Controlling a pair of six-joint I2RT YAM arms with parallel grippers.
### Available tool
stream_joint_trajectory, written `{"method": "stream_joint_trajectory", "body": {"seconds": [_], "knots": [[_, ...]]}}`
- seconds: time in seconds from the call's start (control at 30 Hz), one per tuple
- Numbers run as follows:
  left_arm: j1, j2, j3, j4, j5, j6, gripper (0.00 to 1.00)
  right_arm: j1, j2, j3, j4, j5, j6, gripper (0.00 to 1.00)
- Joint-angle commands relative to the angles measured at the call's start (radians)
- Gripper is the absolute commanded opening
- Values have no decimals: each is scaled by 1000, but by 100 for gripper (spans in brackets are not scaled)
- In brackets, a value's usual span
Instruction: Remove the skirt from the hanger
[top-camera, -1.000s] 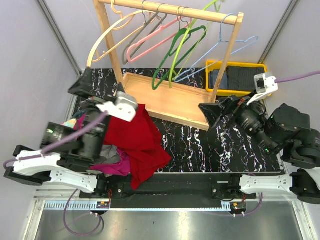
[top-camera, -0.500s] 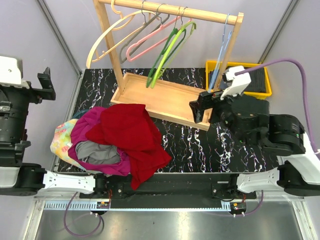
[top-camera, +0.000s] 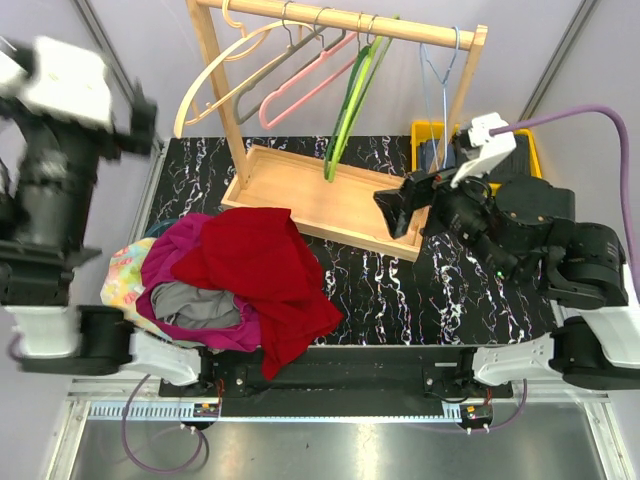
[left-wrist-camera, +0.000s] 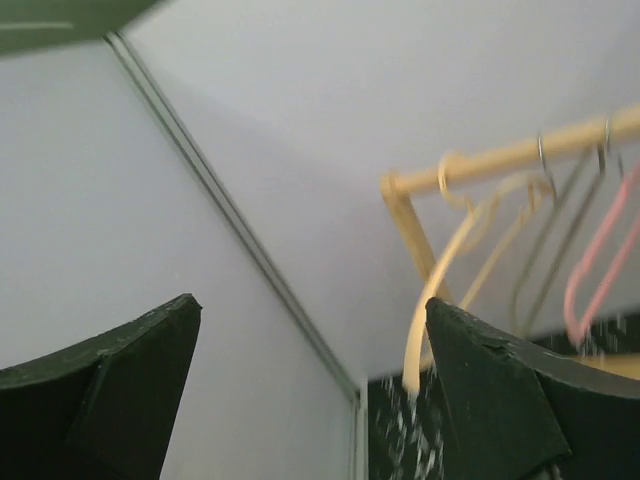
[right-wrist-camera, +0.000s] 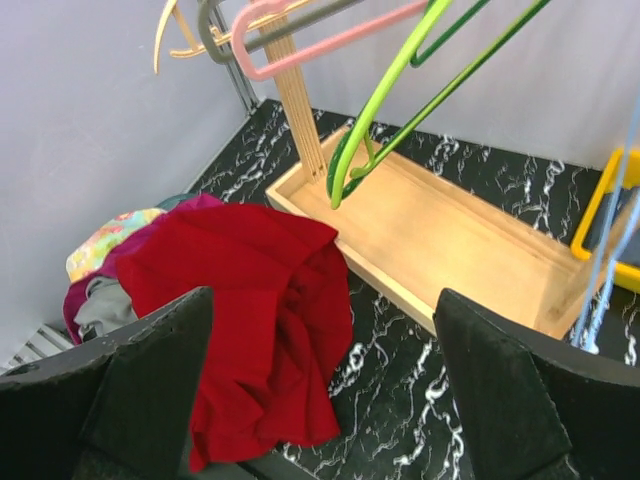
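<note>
The left arm (top-camera: 50, 170) stands tall at the near-left corner, blurred. The left end effector (left-wrist-camera: 310, 303) points up at the side wall, its fingers spread with nothing between them. The right arm (top-camera: 540, 235) is folded above the right side of the bench. The right end effector (right-wrist-camera: 322, 295) is likewise spread and holds nothing, facing the rack's tray. One red skirt (top-camera: 265, 270) lies crumpled, off any hanger, on top of one pile of clothes (top-camera: 170, 295) at the bench's near-left. Beyond it stands one wooden rack (top-camera: 310, 195), whose rail carries seven bare hangers (right-wrist-camera: 330, 41): two cream, grey, pink, two green, blue. One yellow bin (right-wrist-camera: 597, 205) sits at the far right. The bench (top-camera: 400, 290) is black with white veins, and the walls (top-camera: 130, 40) are pale lilac.
</note>
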Motion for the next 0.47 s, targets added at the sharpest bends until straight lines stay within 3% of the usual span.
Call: {"method": "stream_joint_trajectory", "body": {"seconds": [0.0,0.07,0.1,0.17,0.3,0.43], "knots": [[47,378,516,8,261,298,98,4,75,122,6,-14,-66,100],[82,342,425,10,302,207,98,4,81,116,2,-11,-55,100],[139,259,251,36,320,159,97,3,77,97,6,-11,-50,100],[202,193,118,70,326,23,97,3,68,76,17,-7,-38,100],[319,151,70,-36,245,-191,98,4,41,54,19,-20,-36,100],[322,169,51,-63,139,-220,99,4,34,54,12,-30,-32,100]]}}
